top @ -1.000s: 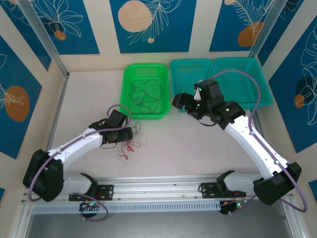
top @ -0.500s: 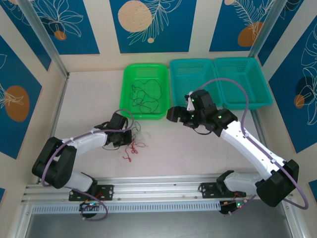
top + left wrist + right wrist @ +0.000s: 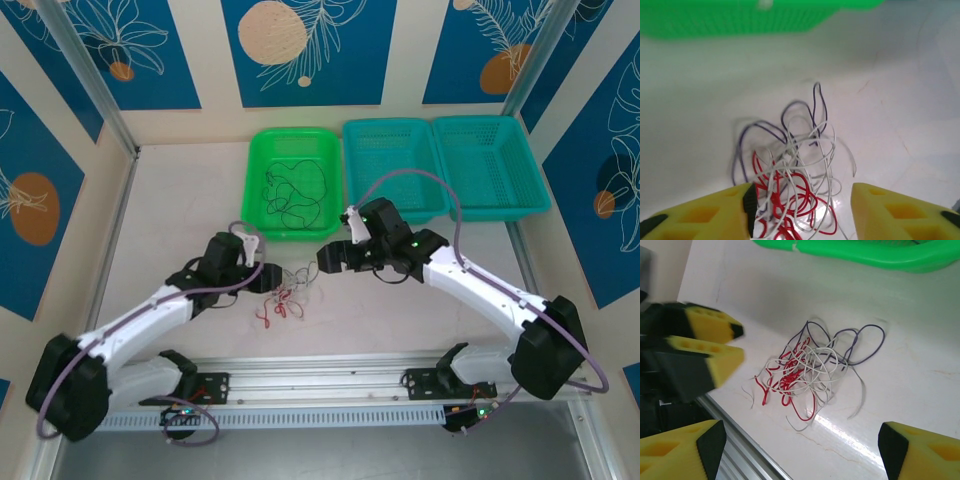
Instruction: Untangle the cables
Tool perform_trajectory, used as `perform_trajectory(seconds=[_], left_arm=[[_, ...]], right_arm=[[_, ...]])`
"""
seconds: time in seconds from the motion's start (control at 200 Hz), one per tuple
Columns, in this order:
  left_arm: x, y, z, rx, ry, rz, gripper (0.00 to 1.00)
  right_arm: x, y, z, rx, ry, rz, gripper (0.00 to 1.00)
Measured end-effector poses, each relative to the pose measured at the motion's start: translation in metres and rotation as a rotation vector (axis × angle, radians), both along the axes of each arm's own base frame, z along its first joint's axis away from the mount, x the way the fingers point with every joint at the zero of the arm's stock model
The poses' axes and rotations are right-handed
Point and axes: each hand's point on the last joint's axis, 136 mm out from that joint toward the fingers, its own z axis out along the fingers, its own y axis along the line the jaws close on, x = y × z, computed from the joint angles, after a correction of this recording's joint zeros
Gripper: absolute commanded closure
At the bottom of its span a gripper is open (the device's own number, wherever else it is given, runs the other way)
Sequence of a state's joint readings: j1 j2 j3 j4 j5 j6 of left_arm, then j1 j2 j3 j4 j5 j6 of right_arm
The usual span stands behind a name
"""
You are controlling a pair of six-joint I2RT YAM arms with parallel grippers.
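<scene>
A: Status? Big stuff first.

B: Table (image 3: 180, 200) w/ three baskets along far edge. In green basket (image 3: 292, 134): one loose dark wire (image 3: 295, 195), well apart from the rest. In teal baskets (image 3: 388, 123): no wire visible.

A: Claws?

B: On left gripper (image 3: 802, 210), jaws apart, straddling near end of the tangle, nothing pinched. On right gripper (image 3: 800, 450), jaws wide apart, looking down at same tangle from opp. side.

A: And the cables?

B: All cables (image 3: 807, 367) but that one in a single clump on bare table, near green basket, btwn both claws. Red strand (image 3: 790, 377) low and central, white strand (image 3: 815, 352) looped through it, dark loops (image 3: 860, 330) poking out toward basket.

A: Progress?

B: Early, prob. One wire sorted at most. Red, white, dark all interlocked. Left to do: grab, pull apart, lay each out separately.
</scene>
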State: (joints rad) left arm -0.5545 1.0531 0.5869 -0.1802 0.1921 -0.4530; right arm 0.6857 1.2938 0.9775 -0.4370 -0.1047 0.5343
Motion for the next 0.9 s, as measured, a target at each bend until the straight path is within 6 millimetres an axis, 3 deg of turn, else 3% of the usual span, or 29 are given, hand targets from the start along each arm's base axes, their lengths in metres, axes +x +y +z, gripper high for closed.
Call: perform_trajectory(seconds=[0.085, 0.17, 0.32, 0.465, 0.565, 0.745, 0.785, 0.9], left_arm=[[0.004, 0.011, 0.021, 0.023, -0.081, 0.035, 0.43], [0.012, 0.019, 0.026, 0.074, -0.093, 0.064, 0.43], [0.025, 0.026, 0.006, 0.189, -0.018, 0.103, 0.44], [0.023, 0.032, -0.009, 0.220, 0.041, 0.137, 0.44], [0.023, 0.034, -0.008, 0.206, 0.045, 0.160, 0.43], [0.021, 0.043, -0.001, 0.203, 0.029, 0.205, 0.42], [0.021, 0.046, 0.002, 0.200, 0.021, 0.216, 0.41], [0.020, 0.055, 0.008, 0.194, 0.014, 0.246, 0.41]], right_arm=[[-0.002, 0.016, -0.010, -0.013, -0.008, 0.040, 0.19], [-0.007, 0.034, -0.028, -0.039, -0.007, 0.078, 0.18], [-0.014, 0.061, -0.079, -0.160, 0.023, 0.087, 0.17], [-0.012, 0.085, -0.119, -0.268, 0.048, 0.066, 0.16], [-0.005, 0.103, -0.133, -0.301, 0.068, 0.051, 0.31], [0.003, 0.104, -0.144, -0.368, 0.052, 0.033, 0.83], [0.002, 0.101, -0.147, -0.385, 0.041, 0.042, 1.00], [0.003, 0.093, -0.148, -0.380, 0.013, 0.068, 1.00]])
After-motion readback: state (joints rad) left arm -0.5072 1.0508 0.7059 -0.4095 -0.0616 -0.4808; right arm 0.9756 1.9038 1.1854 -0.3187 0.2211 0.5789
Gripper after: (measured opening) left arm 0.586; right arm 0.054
